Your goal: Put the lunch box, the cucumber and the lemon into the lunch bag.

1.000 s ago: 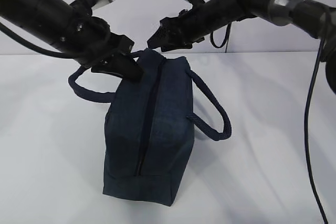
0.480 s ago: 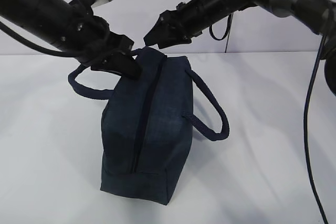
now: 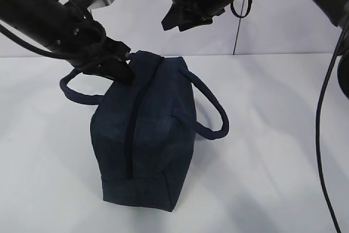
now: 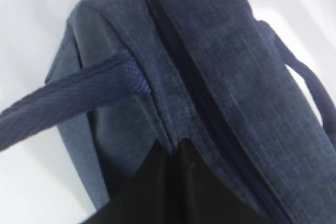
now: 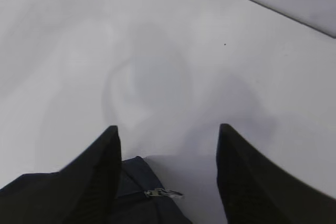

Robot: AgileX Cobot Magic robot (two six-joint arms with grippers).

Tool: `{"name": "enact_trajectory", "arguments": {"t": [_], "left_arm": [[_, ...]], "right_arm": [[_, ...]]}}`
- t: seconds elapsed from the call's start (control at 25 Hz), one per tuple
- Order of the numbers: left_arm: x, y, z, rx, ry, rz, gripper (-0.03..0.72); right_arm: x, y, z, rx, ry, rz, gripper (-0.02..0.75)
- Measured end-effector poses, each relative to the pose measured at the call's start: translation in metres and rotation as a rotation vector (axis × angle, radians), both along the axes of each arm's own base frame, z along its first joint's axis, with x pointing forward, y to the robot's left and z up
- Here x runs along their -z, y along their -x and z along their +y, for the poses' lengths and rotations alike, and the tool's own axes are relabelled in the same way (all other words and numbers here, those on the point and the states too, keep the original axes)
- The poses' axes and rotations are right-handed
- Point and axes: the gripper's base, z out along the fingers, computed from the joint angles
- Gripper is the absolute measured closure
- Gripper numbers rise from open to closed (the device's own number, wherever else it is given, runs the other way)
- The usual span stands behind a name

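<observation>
The dark navy lunch bag (image 3: 147, 129) stands on the white table, its zipper running along the top and drawn closed. My left gripper (image 3: 126, 69) is shut on the fabric at the bag's far end; in the left wrist view the jaws (image 4: 170, 148) pinch the seam of the bag (image 4: 210, 51). My right gripper (image 3: 169, 20) hangs open in the air above and behind that end, holding nothing. The right wrist view looks down between its open fingers (image 5: 168, 127) at the bag's end (image 5: 136, 182) and the metal zipper pull (image 5: 164, 193). The lunch box, cucumber and lemon are out of view.
The bag's two loop handles (image 3: 73, 88) (image 3: 210, 113) droop to either side. A black cable (image 3: 324, 135) hangs down at the right edge. White tabletop (image 3: 272, 162) surrounds the bag, with a pale wall behind.
My right gripper has lifted up and away from the bag's far end. My left gripper has pulled that end leftward, swinging the bag.
</observation>
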Motion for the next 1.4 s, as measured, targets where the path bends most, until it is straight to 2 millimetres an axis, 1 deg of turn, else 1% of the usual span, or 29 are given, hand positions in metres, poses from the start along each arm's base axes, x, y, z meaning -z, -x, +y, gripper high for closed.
{"name": "enact_trajectory", "arguments": {"t": [0.16, 0.44, 0.68, 0.76, 0.84, 1.0, 1.12, 1.28, 1.32, 1.4], "left_arm": [[0.0, -0.004, 0.007, -0.023, 0.0, 0.002, 0.687], [0.0, -0.005, 0.009, -0.03, 0.0, 0.0, 0.687], [0.0, -0.005, 0.009, -0.033, 0.007, 0.003, 0.687], [0.0, -0.005, 0.009, -0.033, 0.007, 0.003, 0.687], [0.0, -0.005, 0.008, -0.034, 0.009, 0.004, 0.687], [0.0, -0.005, 0.009, -0.032, -0.004, -0.004, 0.678], [0.002, -0.007, 0.012, -0.02, -0.048, -0.033, 0.635], [0.003, -0.008, 0.014, -0.01, -0.083, -0.056, 0.51], [0.003, -0.008, 0.015, -0.01, -0.084, -0.058, 0.47], [0.003, -0.008, 0.015, -0.01, -0.087, -0.061, 0.423]], "right_arm": [[-0.005, 0.0, -0.005, 0.039, 0.053, -0.006, 0.318], [-0.018, 0.0, -0.022, 0.099, 0.248, -0.085, 0.318], [-0.013, -0.005, -0.042, 0.164, 0.473, -0.133, 0.318], [-0.013, -0.006, -0.045, 0.209, 0.494, -0.121, 0.318], [-0.016, -0.005, -0.046, 0.249, 0.479, -0.107, 0.318], [-0.025, 0.003, -0.044, 0.259, 0.416, -0.066, 0.318], [-0.033, 0.011, -0.041, 0.244, 0.366, -0.036, 0.318], [-0.039, 0.02, -0.04, 0.233, 0.343, -0.009, 0.318], [-0.042, 0.022, -0.04, 0.233, 0.343, -0.009, 0.318], [-0.052, 0.027, -0.042, 0.237, 0.345, -0.022, 0.318]]}}
